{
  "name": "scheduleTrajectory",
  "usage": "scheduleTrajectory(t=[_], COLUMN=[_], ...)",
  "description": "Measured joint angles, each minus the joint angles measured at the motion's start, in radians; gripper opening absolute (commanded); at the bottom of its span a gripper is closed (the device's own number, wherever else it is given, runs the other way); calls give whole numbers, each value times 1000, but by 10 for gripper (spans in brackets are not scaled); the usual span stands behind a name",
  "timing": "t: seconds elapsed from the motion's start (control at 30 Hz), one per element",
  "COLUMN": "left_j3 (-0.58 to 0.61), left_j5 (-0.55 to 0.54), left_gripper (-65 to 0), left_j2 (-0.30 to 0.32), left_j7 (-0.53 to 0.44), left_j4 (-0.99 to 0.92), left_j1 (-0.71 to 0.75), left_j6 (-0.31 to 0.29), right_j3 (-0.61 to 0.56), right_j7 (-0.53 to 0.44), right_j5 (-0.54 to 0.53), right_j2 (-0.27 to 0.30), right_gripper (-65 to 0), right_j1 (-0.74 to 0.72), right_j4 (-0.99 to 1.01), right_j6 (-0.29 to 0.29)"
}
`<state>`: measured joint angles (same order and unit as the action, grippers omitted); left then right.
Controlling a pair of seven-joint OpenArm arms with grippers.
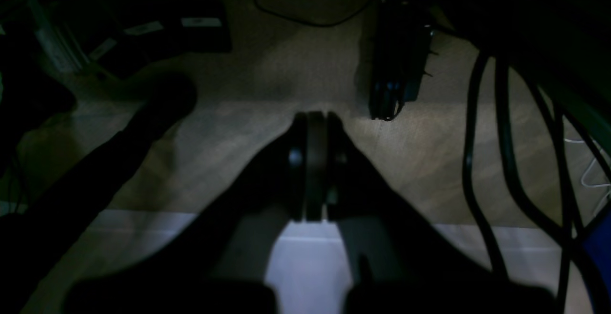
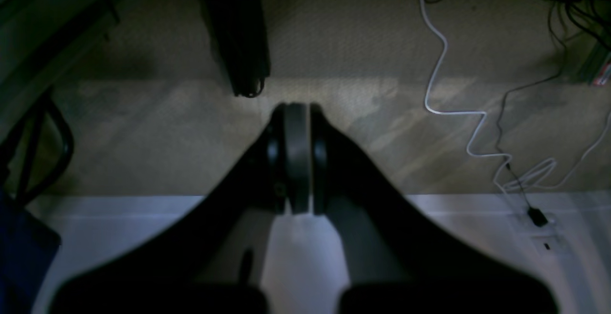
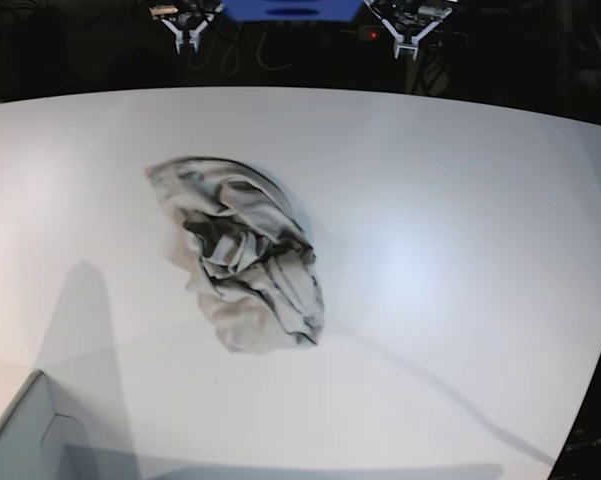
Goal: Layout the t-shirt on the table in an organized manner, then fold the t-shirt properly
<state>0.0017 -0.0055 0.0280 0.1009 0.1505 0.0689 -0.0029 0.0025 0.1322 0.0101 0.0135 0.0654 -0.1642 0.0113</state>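
The t-shirt [image 3: 242, 255] lies in a crumpled light grey-beige heap on the white table [image 3: 450, 250], left of centre in the base view. It does not show in either wrist view. In the left wrist view my left gripper [image 1: 315, 119] is shut with nothing in it, hanging past the table's edge [image 1: 143, 225] over the floor. My right gripper [image 2: 297, 109] is shut and empty too, past the table's edge [image 2: 119, 214]. Both are far from the shirt.
A grey box corner [image 3: 20, 440] sits at the table's lower left. Black cables [image 1: 472, 161] hang to the right of the left gripper. A white cable [image 2: 441, 66] runs over the floor, where a dark block [image 1: 398, 61] stands. White arm parts [image 3: 410, 28] sit beyond the far edge.
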Motion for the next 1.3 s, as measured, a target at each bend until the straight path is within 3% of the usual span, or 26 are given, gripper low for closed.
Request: scheduleTrajectory(t=[0.63,0.8,1.07,1.3], left_j3=[0,0,1,3], left_j5=[0,-13,-237,-375], left_gripper=[-650,-650,-650,-650], left_j2=[0,47,180,251], left_j7=[-4,7,9,28], left_j4=[4,303,777,1140], left_j1=[7,175,429,625], left_j6=[0,3,10,13], right_j3=[0,-1,-2,-2], right_j7=[6,14,66,104], right_j5=[0,-5,0,-3], right_j2=[-2,-8,0,22], right_gripper=[-650,-650,-650,-650], right_j1=[33,215,524,757], right_j4=[-35,-337,-904,-1408], right_j6=[0,-8,-14,-15])
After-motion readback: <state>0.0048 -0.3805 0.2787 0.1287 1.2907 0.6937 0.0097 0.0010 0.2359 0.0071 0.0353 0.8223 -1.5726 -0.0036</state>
